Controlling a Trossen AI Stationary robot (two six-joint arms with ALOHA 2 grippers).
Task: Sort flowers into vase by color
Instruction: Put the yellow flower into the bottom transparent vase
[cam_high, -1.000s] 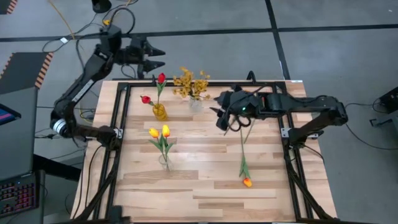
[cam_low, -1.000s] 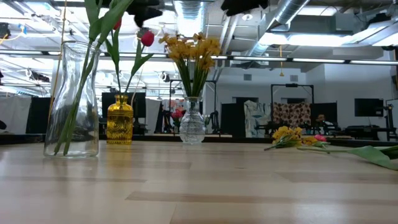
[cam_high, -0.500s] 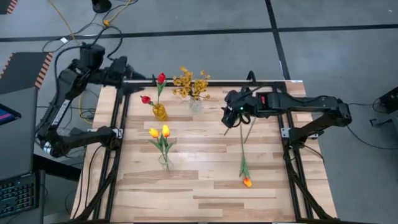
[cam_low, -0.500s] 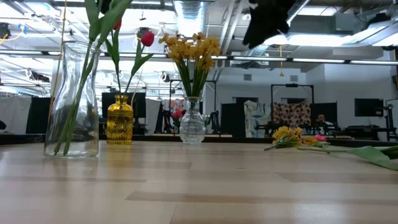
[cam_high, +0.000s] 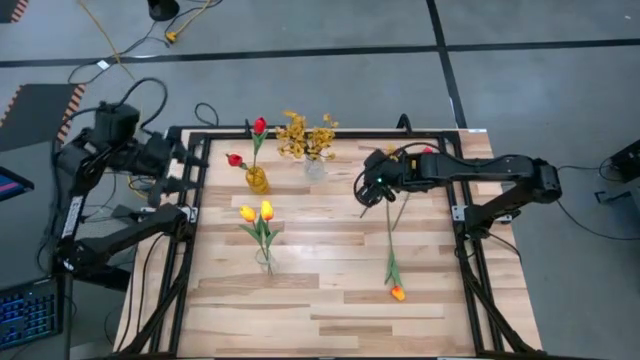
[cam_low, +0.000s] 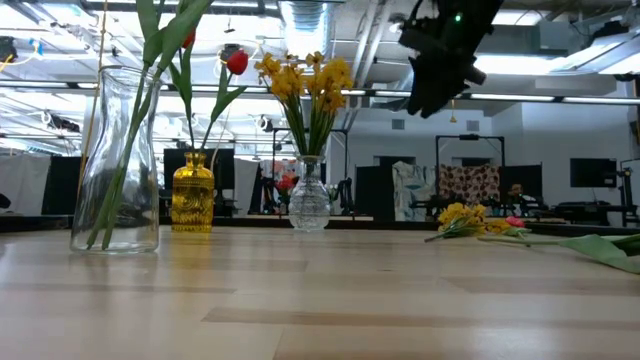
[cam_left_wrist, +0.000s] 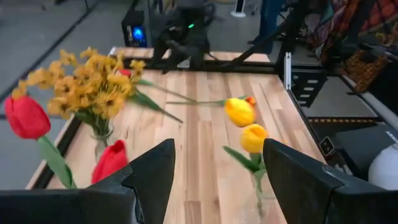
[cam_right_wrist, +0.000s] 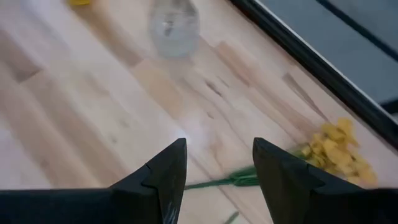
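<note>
From above, the left hand (cam_high: 178, 165) hangs empty with fingers spread over the tabletop's (cam_high: 330, 300) left edge. The right hand (cam_high: 366, 192), fingers apart and empty, hovers over the stem of a loose yellow-orange tulip (cam_high: 397, 292) lying on the wood. Red tulips (cam_high: 258, 126) stand in an amber vase (cam_high: 257, 180), yellow tulips (cam_high: 257, 212) in a clear vase (cam_high: 264, 262), mustard sprays (cam_high: 306, 134) in a small glass vase (cam_high: 314, 167).

At table level, the right hand hangs high above the wood. A loose mustard spray (cam_low: 462, 216) lies far right.

The right wrist view shows that spray beside a green stem.
</note>
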